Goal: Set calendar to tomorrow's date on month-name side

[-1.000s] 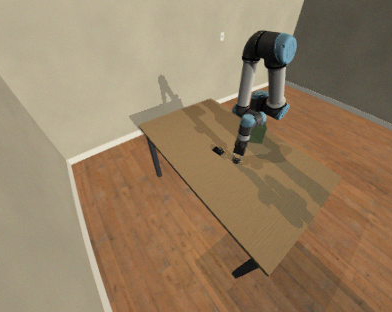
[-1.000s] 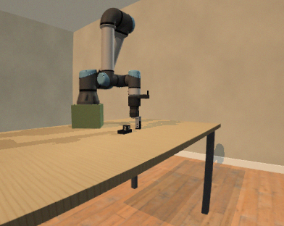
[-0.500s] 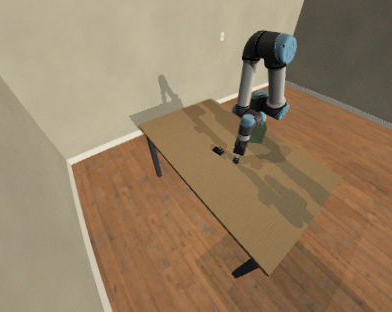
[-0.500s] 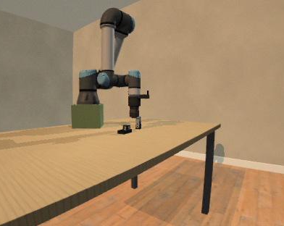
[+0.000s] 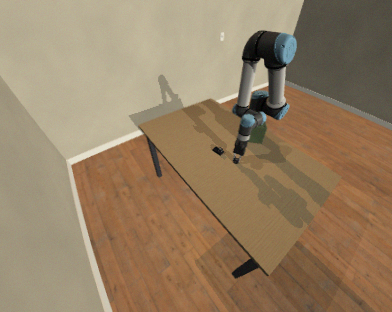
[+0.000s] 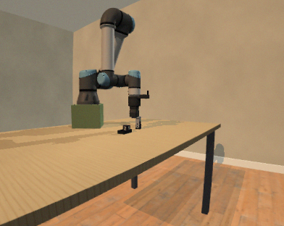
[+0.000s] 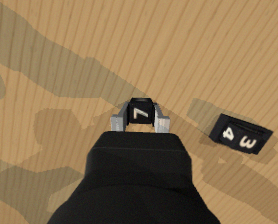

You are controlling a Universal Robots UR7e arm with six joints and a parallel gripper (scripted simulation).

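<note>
A black cube (image 7: 140, 111) with a white 7 on its top stands on the wooden table, apart from the tray. My gripper (image 7: 141, 109) points straight down over it, its two grey fingers against the cube's left and right sides, shut on it. The cube and gripper also show in the top and exterior views (image 5: 236, 160) (image 6: 138, 124). The black calendar tray (image 7: 241, 134) lies flat on the table to the right of the cube, a short gap away. From above it shows white digits 4 and 3. In the exterior view the tray (image 6: 125, 131) shows a 2 on its side.
The arm's base stands on a green block (image 6: 87, 115) at the back of the table. The table's far edge (image 5: 188, 165) runs beyond the tray, in the left half of the top view.
</note>
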